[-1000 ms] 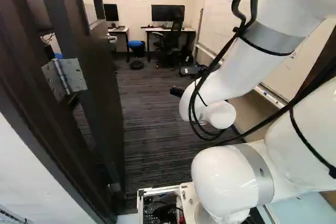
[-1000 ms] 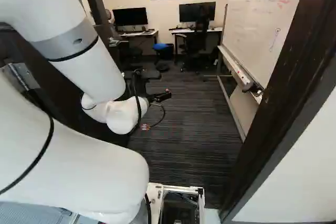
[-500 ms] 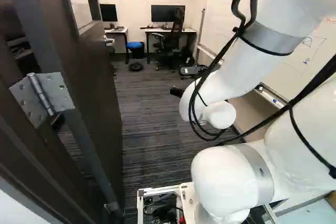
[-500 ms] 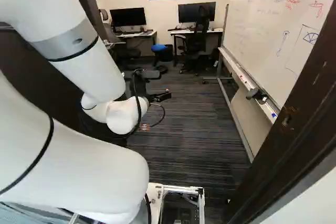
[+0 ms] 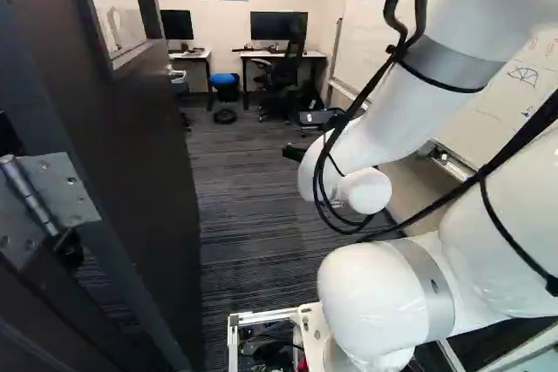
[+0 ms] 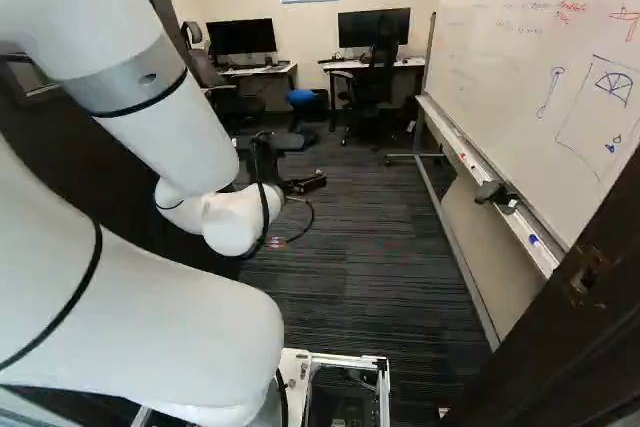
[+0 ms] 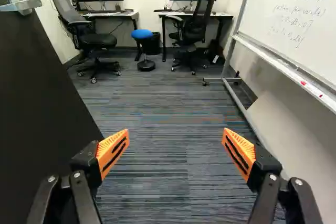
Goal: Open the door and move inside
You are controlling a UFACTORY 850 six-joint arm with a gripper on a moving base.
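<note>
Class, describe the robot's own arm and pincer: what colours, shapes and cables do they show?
The smooth, rounded white arm has grey bands and black cables strapped along it. The black two-fingered pincer carries wedge-shaped orange pads with dark slots. Silver screws show at its joints.

"Has your base moved?"

"Yes, it has gone forward, deeper into the doorway. Your claw [image 6: 308, 184] has travelled with it."

"What about the door's side?"

"The hinge [image 5: 65, 187], left of your claw and behind it, has slid lower and closer to you in the left base view. The pale wall below it has gone."

"And to the claw's right?"

"You've drawn farther past the door frame [image 6: 555, 352], so it has slipped toward the right base view's lower corner. The pale wall beyond it has dropped out; you now see more of the whiteboard [image 6: 500, 57], including the whole arc drawing [image 6: 614, 85]."
</note>
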